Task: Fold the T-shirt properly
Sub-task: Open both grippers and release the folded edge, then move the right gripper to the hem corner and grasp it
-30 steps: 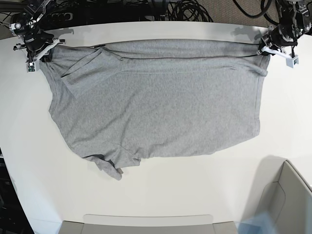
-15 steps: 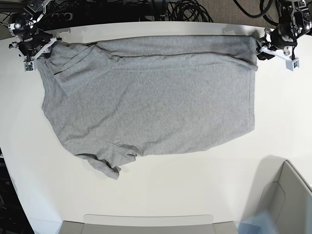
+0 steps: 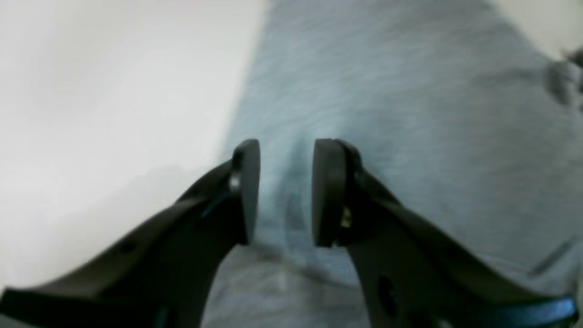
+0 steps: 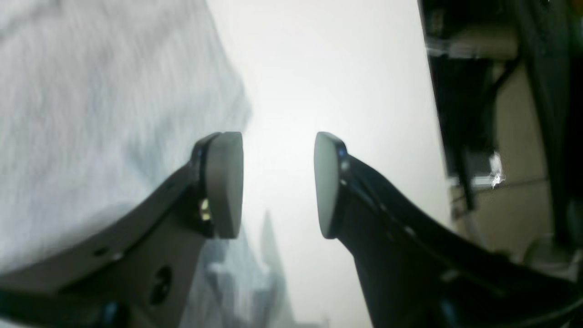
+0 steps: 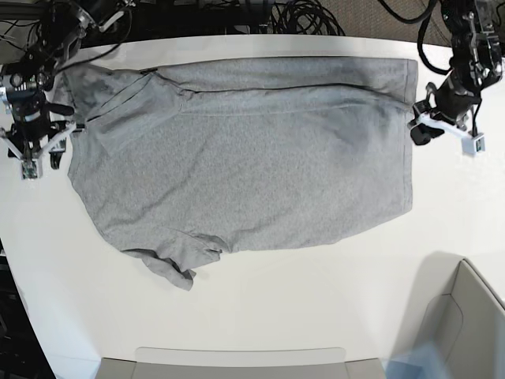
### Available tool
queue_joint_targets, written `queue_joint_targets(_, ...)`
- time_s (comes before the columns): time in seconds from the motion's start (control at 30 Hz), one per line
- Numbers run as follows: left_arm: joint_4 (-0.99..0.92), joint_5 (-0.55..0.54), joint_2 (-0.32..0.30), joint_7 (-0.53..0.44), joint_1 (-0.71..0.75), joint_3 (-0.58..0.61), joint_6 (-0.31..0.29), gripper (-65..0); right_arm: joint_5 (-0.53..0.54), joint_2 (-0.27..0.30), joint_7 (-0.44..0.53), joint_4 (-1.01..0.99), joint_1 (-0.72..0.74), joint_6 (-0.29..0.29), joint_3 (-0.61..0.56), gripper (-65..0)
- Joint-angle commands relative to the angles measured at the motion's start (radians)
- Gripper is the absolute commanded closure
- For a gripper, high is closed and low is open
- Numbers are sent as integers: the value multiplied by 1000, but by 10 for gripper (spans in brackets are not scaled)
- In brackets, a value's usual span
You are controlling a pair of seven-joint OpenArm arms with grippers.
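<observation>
The heather-grey T-shirt (image 5: 252, 158) lies spread on the white table (image 5: 316, 300), plain side up. A narrow strip is folded over along its far edge, and a sleeve is bunched at the near left. My left gripper (image 5: 420, 126) hangs open just off the shirt's left edge. In the left wrist view its jaws (image 3: 286, 191) stand apart above the T-shirt (image 3: 410, 114), with nothing between them. My right gripper (image 5: 39, 150) is open beside the shirt's right edge. Its fingers (image 4: 278, 182) frame bare table, with the T-shirt (image 4: 91, 91) to their left.
Black cables (image 5: 300, 16) pile behind the table's far edge. A grey bin (image 5: 465, 324) stands at the near right corner, and a flat grey tray (image 5: 237, 363) lies along the front edge.
Both grippers opened and let go of the shirt's far corners, then drew back toward the near side. The shirt's far edge has settled flat on the table.
</observation>
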Motion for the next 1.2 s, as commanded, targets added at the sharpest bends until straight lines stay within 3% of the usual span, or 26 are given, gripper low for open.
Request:
queue_joint_targets(0.0,12,2,-13,-4,-3,8,5,-174,-20,5,26,-9,54,15,-44,-257)
queue_joint_targets(0.13,12,2,-11,-4,-41,53,7,-166,-159,-6,28,-161,206,15,-123,-257)
queue_joint_targets(0.37,12,6,-16,-4,-43,85,5,-166,-257,-1,46,-523,454,15,-123,-257)
queue_joint_targets(0.53,12,8,-19,-4,-43,94,4,-166,-285,-1,258,-783,490,15,-142,-257)
queue_joint_targets(0.6,12,8,-19,-4,-46,105,4,-166,-314,16,336,-888,490,-37,-177,-257)
queue_joint_targets(0.7,12,8,-16,-4,-69,102,5,-166,-339,25,355,-975,488,-100,-197,-257)
queue_joint_targets(0.9,11,6,-4,-4,-87,102,10,-166,-342,25,266,-905,371,-111,-203,-257)
queue_joint_targets(1.03,6,8,18,-4,-89,96,10,-166,-339,13,200,-764,259,15,-205,-257)
queue_joint_targets(1.17,-29,6,38,-4,-123,102,10,-166,-337,-15,183,-625,184,15,-197,-257)
